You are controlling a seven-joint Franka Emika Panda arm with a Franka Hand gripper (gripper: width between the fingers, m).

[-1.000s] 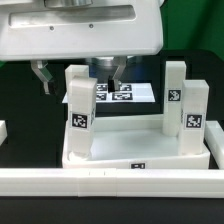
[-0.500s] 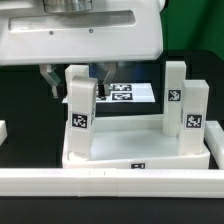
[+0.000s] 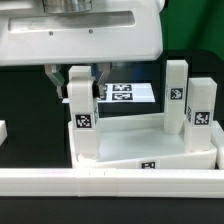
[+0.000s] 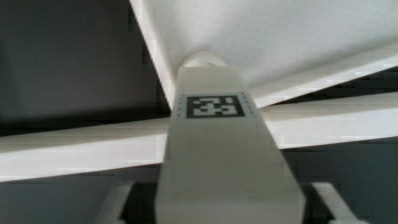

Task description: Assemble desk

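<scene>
The white desk top lies with its legs pointing up and its front wall slanting in the exterior view. My gripper is shut on the top of the tagged leg on the exterior view's left, one finger on each side of it. Two more tagged legs stand up on the exterior view's right. In the wrist view the held leg runs straight out from between my gripper, its tag facing the camera. The desk top spreads beyond it.
A long white rail runs across the front of the table, just in front of the desk top. The marker board lies flat behind the desk. The arm's large white body hangs over the back left. A white piece shows at the left edge.
The fingers closed from wide apart onto the left leg. The leg has shifted slightly to the exterior view's right, and the desk top now sits slanted instead of square to the rail.
</scene>
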